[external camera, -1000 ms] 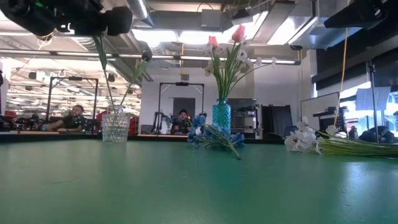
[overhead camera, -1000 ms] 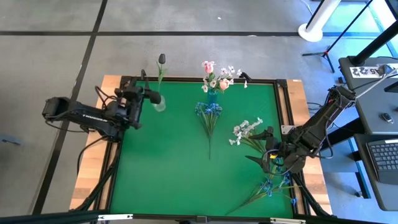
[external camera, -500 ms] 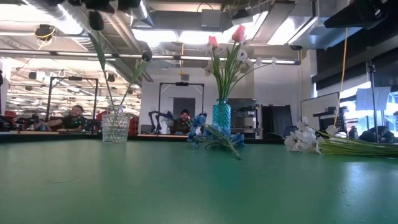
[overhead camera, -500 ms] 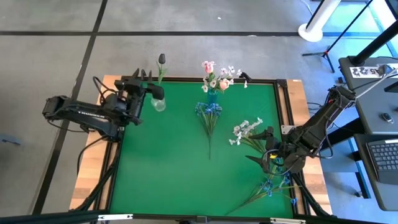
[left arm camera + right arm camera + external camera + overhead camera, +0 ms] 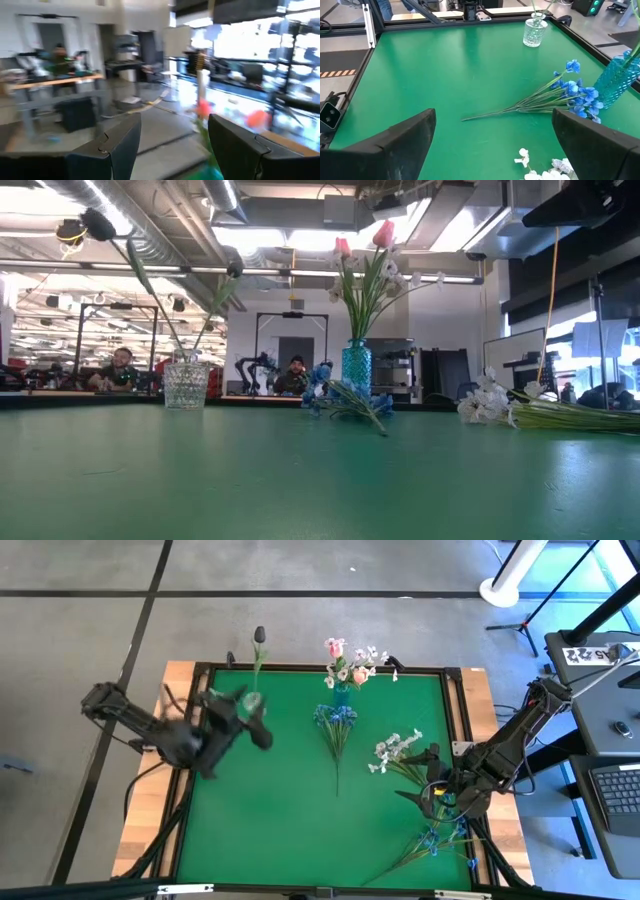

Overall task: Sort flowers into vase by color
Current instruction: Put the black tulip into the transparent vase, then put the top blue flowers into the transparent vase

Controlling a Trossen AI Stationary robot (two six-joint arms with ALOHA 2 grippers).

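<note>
My left claw (image 5: 262,732) hangs above the green bench (image 5: 280,820), just beside the clear glass vase (image 5: 186,384) near the far left corner, and in my left wrist view its two fingers (image 5: 120,145) stand well apart with nothing between them. That clear vase holds dark tulip buds (image 5: 260,634) on thin green stems, one leaning out over the bench's far edge, the other leaning left. The blue vase (image 5: 356,369) stands at the middle of the far edge with pink tulips (image 5: 383,234) and small white blossoms in it. A bunch of blue flowers (image 5: 335,718) lies flat on the mat, its heads touching the foot of the blue vase and its stems pointing toward the near side. My right claw (image 5: 432,783) waits over the right edge of the bench, fingers (image 5: 395,142) wide apart and empty. Just beside it lies a spray of white flowers (image 5: 397,750), and nearer the front right corner lies another bunch of blue ones (image 5: 437,838).
</note>
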